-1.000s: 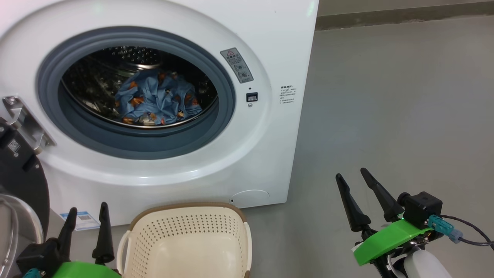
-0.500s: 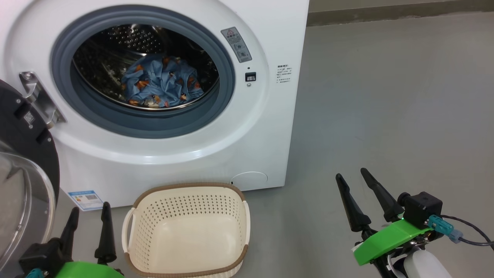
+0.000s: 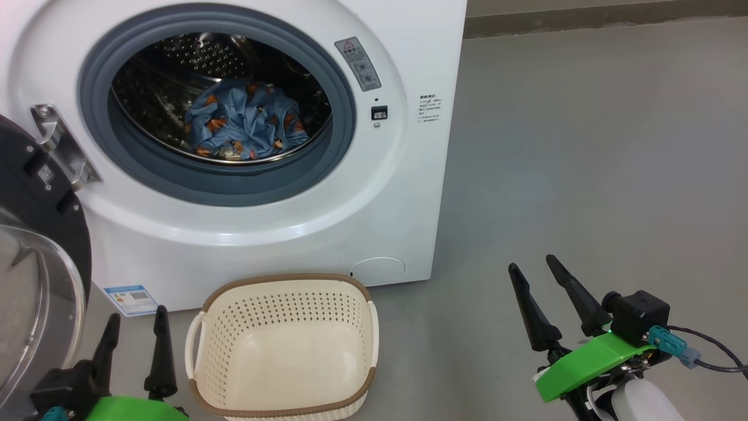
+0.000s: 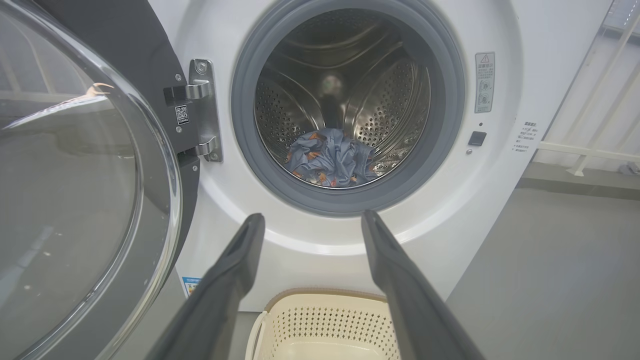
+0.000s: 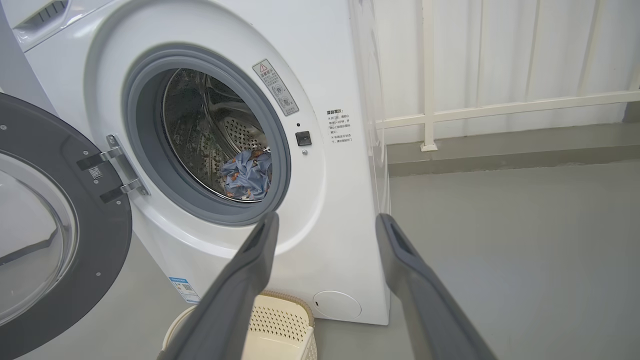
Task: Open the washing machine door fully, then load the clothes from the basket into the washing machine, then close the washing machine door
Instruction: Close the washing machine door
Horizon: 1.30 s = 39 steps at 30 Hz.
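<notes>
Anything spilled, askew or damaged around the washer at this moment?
Nothing stands out. The clothes lie inside the washing machine, none over its grey ring or on the floor; the basket stands upright and empty before it; the washing machine door hangs open on its hinge.

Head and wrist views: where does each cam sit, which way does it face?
Head view: on the head, looking down at the washing machine and basket; left claw lower left, right claw lower right.
Left wrist view: low, facing straight into the drum, open door at left; own fingers at bottom.
Right wrist view: farther right, facing the washing machine obliquely; own fingers at bottom.
Shared: all three show the clothes in the drum.
</notes>
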Available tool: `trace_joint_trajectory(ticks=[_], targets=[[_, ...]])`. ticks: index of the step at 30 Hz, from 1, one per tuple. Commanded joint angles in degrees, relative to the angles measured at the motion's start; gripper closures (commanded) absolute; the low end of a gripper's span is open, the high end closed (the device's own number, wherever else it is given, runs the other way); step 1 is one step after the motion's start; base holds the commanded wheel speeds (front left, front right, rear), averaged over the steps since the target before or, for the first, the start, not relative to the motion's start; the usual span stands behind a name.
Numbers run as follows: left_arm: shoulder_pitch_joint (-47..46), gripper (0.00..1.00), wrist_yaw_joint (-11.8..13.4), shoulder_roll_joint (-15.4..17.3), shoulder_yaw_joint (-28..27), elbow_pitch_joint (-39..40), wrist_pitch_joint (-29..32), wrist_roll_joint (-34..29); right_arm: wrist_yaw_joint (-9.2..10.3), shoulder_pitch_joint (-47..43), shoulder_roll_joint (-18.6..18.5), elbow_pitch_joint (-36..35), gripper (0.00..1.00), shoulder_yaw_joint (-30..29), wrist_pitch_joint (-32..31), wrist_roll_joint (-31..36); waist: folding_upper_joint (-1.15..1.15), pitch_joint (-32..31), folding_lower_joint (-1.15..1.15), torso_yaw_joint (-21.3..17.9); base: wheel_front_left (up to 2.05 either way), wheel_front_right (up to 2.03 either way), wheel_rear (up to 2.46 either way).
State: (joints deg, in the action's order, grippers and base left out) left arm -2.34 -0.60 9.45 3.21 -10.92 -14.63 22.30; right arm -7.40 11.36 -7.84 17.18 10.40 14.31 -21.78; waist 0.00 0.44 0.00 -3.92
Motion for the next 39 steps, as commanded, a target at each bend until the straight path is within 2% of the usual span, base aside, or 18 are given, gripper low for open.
trace_joint_trajectory(ticks=[1, 15, 25, 39], targets=[[-2.1, 0.0, -0.1, 0.9, -2.3, 1.3, -0.4, -0.8, -0.09, 0.7, -0.2, -1.3, 0.0, 1.2, 0.7, -0.4, 0.0, 0.0, 0.0, 0.0, 0.0, 0.0, 0.0], [-2.1, 0.0, -0.2, 0.8, -2.3, 0.9, -0.4, -1.2, -0.09, 0.5, -0.3, -1.3, 0.0, 1.3, 0.7, -0.4, 0.0, -0.2, 0.0, 0.8, 0.0, 0.0, 0.0], [-2.3, 0.0, 0.1, 0.9, -2.1, 0.4, -0.4, -1.6, -0.09, 0.4, -0.4, -1.1, 0.0, 1.5, 0.7, -0.5, 0.0, -0.5, 0.0, 3.1, 0.0, 0.0, 0.0], [-2.3, 0.0, 1.5, 0.6, -2.1, 0.2, -0.4, -2.6, -0.09, 0.4, -0.4, -0.4, 0.0, 2.3, 0.7, -1.1, 0.0, -0.9, 0.0, 11.3, 0.0, 0.0, 0.0]])
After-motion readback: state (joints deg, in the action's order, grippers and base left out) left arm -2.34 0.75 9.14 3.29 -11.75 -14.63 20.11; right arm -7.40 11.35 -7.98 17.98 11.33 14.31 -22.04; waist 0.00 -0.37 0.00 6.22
